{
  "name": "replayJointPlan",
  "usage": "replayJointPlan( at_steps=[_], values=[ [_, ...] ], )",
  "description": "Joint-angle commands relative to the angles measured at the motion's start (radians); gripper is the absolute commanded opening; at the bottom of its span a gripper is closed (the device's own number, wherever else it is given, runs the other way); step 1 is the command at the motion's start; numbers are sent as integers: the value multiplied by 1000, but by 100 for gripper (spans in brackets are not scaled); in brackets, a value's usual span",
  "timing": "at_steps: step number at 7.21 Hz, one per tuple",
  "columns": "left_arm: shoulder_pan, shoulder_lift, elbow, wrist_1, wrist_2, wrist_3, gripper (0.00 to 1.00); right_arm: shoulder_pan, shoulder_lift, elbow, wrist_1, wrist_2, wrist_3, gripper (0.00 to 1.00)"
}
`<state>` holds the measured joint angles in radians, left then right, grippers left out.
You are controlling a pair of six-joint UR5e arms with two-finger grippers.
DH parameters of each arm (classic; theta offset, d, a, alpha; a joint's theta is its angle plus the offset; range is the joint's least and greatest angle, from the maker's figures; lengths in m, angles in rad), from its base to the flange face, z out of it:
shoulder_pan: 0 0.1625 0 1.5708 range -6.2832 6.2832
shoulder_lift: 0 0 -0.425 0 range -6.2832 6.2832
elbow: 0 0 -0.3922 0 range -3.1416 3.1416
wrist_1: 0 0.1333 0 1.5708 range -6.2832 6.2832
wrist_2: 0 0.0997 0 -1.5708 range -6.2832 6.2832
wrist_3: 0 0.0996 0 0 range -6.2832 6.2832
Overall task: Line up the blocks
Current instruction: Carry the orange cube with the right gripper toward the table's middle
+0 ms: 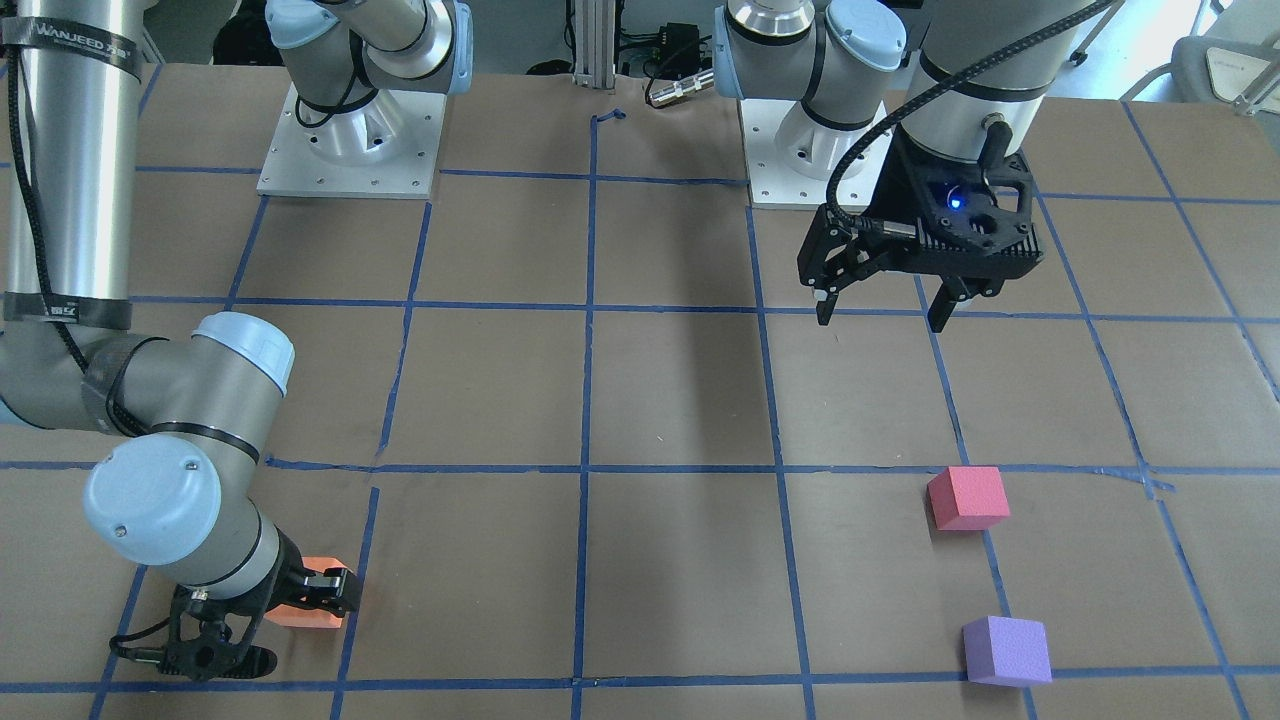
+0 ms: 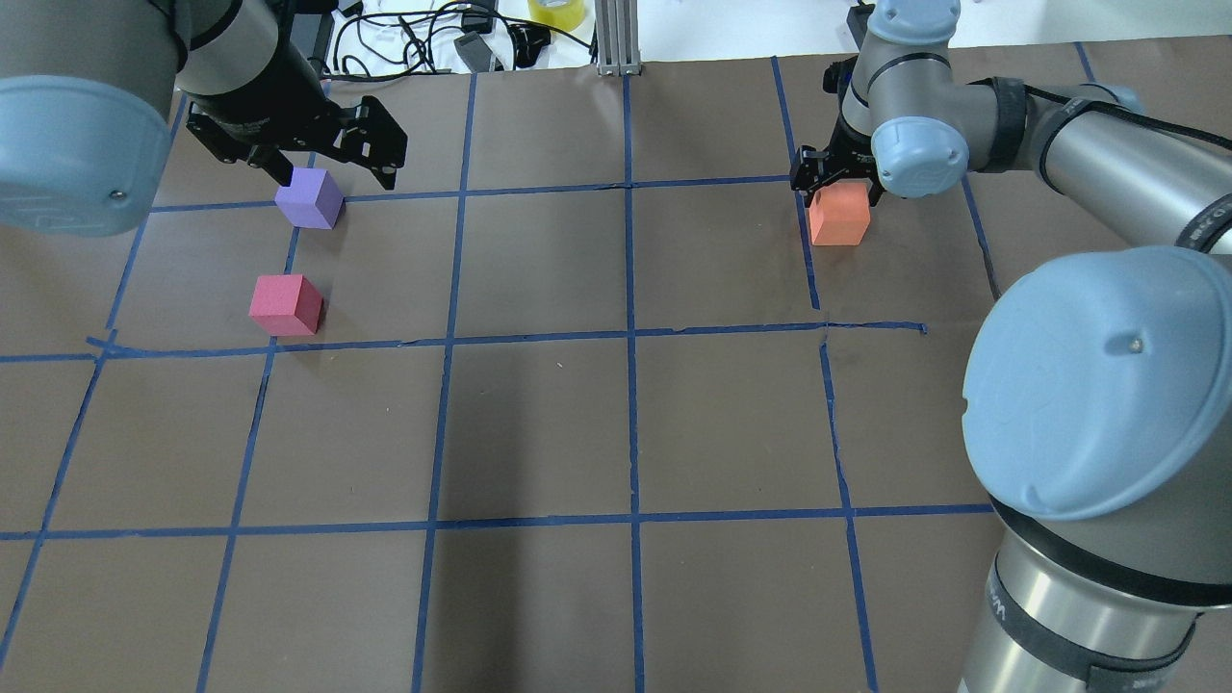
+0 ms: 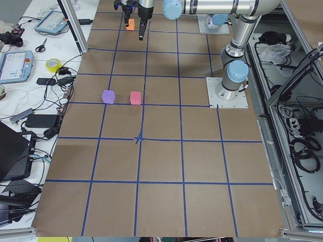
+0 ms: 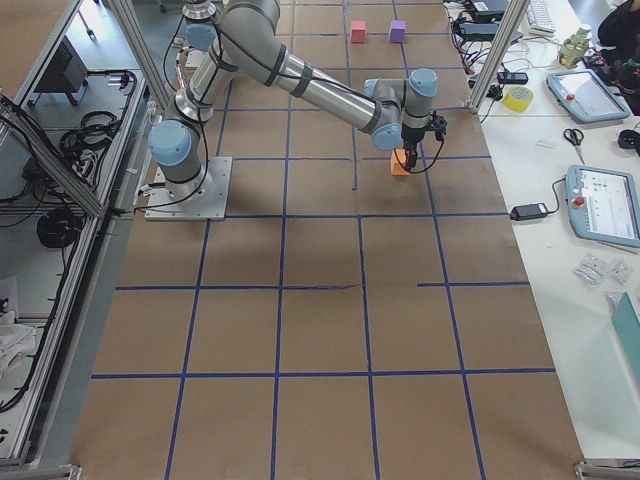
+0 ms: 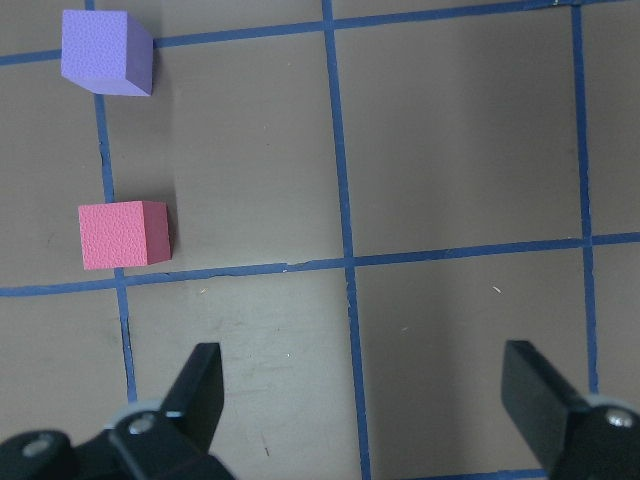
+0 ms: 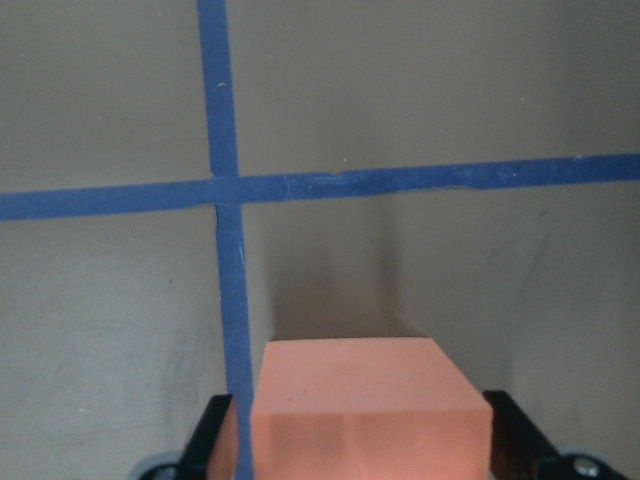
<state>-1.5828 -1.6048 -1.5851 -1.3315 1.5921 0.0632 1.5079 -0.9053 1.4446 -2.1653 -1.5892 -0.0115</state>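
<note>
My right gripper (image 2: 835, 185) is starting to close around the orange block (image 2: 839, 216) at the far right of the table. In the right wrist view the orange block (image 6: 365, 400) sits between the fingers, by a blue tape crossing. I cannot tell whether it rests on the table or is just off it. The pinkish-red block (image 2: 285, 304) and the purple block (image 2: 310, 198) sit apart at the far left, the purple one farther out. My left gripper (image 2: 333, 175) is open and empty, hovering high over them. In the left wrist view, the purple block (image 5: 105, 52) and the pinkish-red block (image 5: 124, 234) lie left of the open gripper (image 5: 370, 400).
Brown paper with a blue tape grid (image 2: 630, 337) covers the table. Both arm bases (image 1: 348, 150) stand at the robot's edge. An aluminium post (image 2: 616, 38), cables and a yellow tape roll (image 2: 556, 12) are beyond the far edge.
</note>
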Motion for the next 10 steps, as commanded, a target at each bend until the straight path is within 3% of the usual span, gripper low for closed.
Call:
replayJointPlan(
  at_steps=[1, 2, 3, 4, 7, 10],
  values=[
    [1, -1, 0, 0, 0, 3, 100, 0, 9, -4, 25, 0, -2, 49],
    [1, -1, 0, 0, 0, 6, 100, 0, 8, -10, 27, 0, -2, 48],
    [3, -1, 0, 0, 2, 6, 100, 3, 0, -12, 27, 2, -2, 40],
    [3, 0, 0, -2, 3, 6, 100, 26, -3, -27, 27, 15, 7, 40],
    [3, -4, -1, -2, 3, 7, 100, 200, 67, -169, 77, 14, 80, 40],
    [64, 2, 0, -5, -3, 13, 100, 348, 143, -274, 82, 14, 310, 40]
  ],
)
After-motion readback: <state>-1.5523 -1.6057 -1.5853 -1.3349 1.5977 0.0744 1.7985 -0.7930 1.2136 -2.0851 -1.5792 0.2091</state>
